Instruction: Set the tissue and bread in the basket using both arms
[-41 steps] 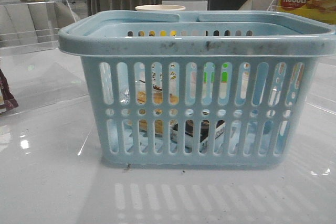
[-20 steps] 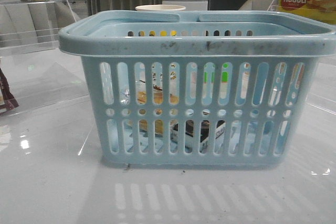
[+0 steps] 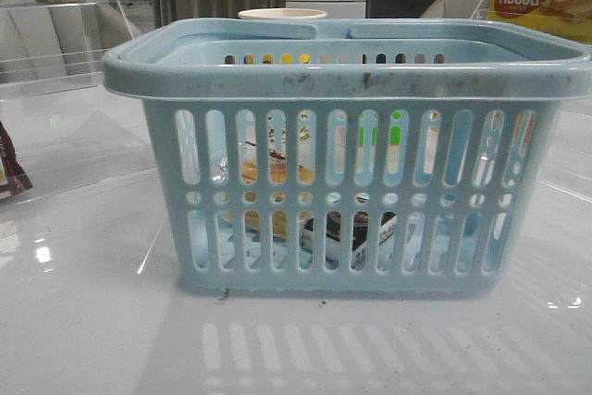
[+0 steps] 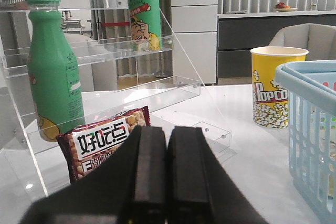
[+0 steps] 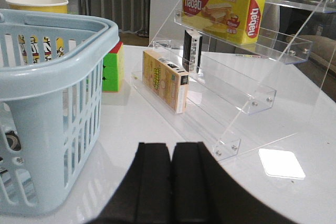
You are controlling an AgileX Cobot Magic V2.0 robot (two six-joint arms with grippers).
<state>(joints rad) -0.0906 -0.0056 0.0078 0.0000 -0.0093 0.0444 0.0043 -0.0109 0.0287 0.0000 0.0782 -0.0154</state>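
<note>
nothing was seen to change across the last second in the front view; the large light-blue slotted plastic basket [image 3: 347,164] sat in the same spot on the glossy white table [image 3: 92,321], and its contents were not seen to shift; this was judged to mean that the placing was already done and the arms had been drawn back. through the slots, the golden-brown bread slice in its clear plastic packet [image 3: 276,173] was seen leaning inside the basket toward its left part, and the small black-and-white wrapped tissue pack [image 3: 356,233] was seen lying on the basket floor, near the middle; both task items were therefore judged to be in the basket, though only partly visible behind the ribs.

neither arm was seen in the front view. in the left wrist view, the left gripper [image 4: 167,182] was held low and level beside the basket, its black fingers pressed together with nothing between them, pointed toward a dark red snack packet [image 4: 102,140] and a green plastic bottle [image 4: 52,72] on a clear acrylic shelf [image 4: 131,45]. in the right wrist view, the right gripper [image 5: 171,182] was likewise clenched on nothing, held on the basket's other side, facing a yellow-red "nabati" box [image 5: 226,6].
</note>
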